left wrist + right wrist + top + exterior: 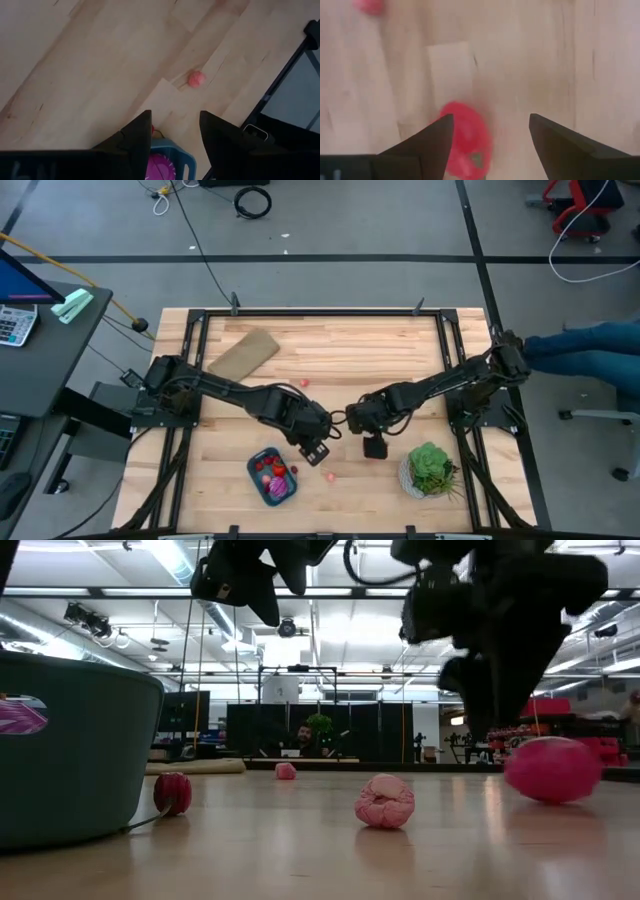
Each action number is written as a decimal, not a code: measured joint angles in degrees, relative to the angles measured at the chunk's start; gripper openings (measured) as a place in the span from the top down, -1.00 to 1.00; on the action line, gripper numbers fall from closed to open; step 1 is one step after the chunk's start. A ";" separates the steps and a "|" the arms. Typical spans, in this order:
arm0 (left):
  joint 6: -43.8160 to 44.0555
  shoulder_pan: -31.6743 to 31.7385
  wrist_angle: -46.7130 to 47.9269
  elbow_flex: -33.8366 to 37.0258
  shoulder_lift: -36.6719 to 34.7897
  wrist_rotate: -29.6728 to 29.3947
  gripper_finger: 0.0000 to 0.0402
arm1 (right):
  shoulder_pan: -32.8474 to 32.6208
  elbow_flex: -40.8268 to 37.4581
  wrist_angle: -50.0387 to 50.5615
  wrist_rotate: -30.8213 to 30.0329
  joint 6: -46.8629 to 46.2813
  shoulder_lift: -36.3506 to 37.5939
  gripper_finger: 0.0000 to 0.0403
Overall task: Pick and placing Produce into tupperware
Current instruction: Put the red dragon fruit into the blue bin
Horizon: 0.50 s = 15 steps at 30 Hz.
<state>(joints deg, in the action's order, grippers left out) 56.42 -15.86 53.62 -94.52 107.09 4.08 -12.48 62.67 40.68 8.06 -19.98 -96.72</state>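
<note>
You see wood table point(340, 350) centre frame, grey floor around. Left gripper point(316, 450) fingers apart over bare wood beside tupperware point(272, 477); right gripper point(374, 446) apart over red produce point(465, 140). Plant point(430, 468) lower right.

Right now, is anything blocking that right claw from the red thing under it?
Nothing visible. The right gripper hangs open over bare wood, with the red piece just below, nearer one finger. The left gripper hovers apart, by the tupperware.

Bright overhead strip lights, soft shadows on the table point(380, 360); right wrist view blurred throughout.
</note>
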 joint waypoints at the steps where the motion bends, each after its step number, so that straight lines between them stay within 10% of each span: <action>1: 0.00 0.00 0.01 0.00 0.00 0.00 0.14 | -0.18 0.51 0.02 0.52 2.51 0.08 -0.34; 15: -0.04 -0.15 0.03 0.00 0.00 0.02 0.14 | -3.18 0.17 2.15 -2.79 -2.89 -0.13 -0.44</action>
<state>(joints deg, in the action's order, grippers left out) 56.38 -16.01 53.65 -94.52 107.09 4.10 -15.66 62.85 42.83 5.27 -22.87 -96.86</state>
